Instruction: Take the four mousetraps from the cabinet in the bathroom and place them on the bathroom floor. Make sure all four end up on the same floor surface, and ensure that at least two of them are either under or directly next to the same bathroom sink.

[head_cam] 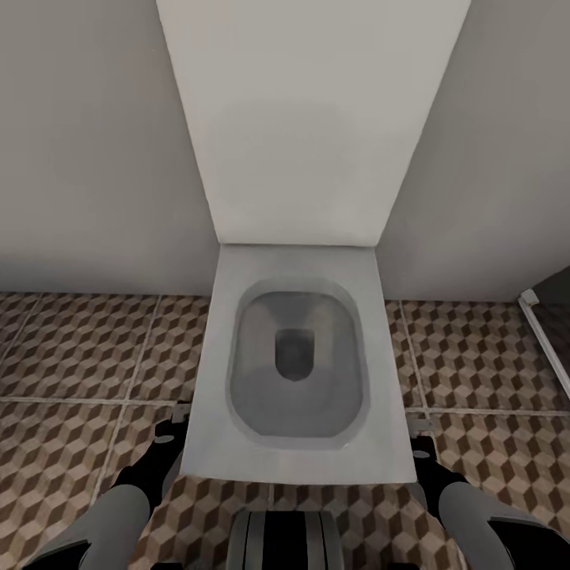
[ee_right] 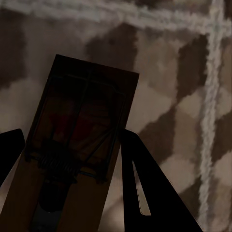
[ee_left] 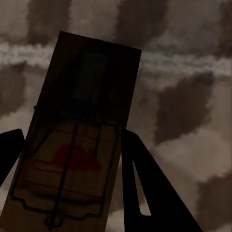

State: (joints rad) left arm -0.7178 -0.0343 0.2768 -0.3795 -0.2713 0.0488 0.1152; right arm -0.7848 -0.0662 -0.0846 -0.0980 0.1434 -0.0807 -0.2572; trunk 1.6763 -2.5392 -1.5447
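Observation:
My left gripper point(ee_left: 71, 133) is shut on a mousetrap point(ee_left: 82, 125), a flat wooden board with dark wire parts and a red mark, held just above the bathroom floor point(ee_left: 183, 72). Another mousetrap point(ee_right: 79, 135) sits between the fingers of my right gripper point(ee_right: 71, 133), also over the cube-patterned tiles point(ee_right: 174, 72). In the head view the left gripper point(head_cam: 170, 435) and the right gripper point(head_cam: 421, 445) hang low on either side of a white toilet. The cabinet and the bathroom sink are out of view.
A white toilet point(head_cam: 297, 364) with its lid up stands right in front of me against a white boxed wall panel point(head_cam: 309, 119). Patterned floor point(head_cam: 71, 356) lies open to its left and right. A dark panel with a white bar point(head_cam: 546, 332) stands at the far right.

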